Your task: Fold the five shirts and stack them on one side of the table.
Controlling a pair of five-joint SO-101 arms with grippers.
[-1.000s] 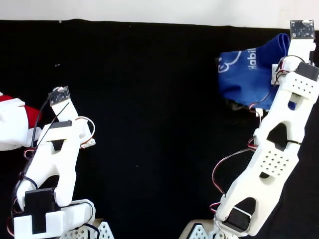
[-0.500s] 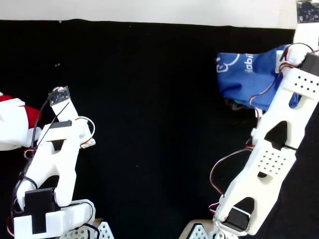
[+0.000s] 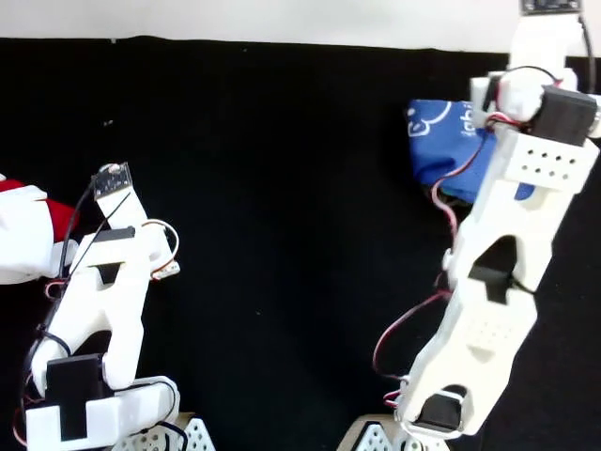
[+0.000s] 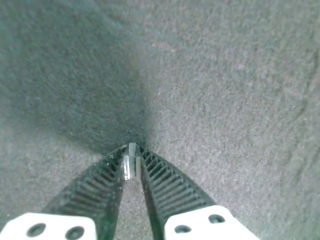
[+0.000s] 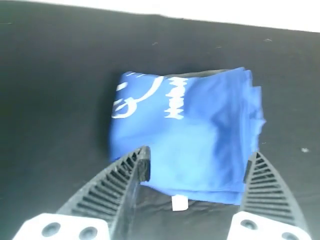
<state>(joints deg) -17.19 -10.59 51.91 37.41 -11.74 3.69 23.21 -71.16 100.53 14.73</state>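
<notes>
Folded blue shirt [image 3: 434, 141] lies at 1 o'clock on table [image 3: 282, 169]. Judged soft, light, limp; layers easily shifted if only one is pinched. Hold best taken across thick folded edge. Right gripper [image 5: 197, 164] is spread wide above it. Left gripper [image 4: 132, 157] is pressed together, nothing held, at 9 o'clock.

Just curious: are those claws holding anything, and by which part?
Nothing is held. The right gripper is open over the blue shirt; the left gripper is shut, empty.

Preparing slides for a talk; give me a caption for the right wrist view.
Right hand open over the folded blue shirt on the black table.
</notes>
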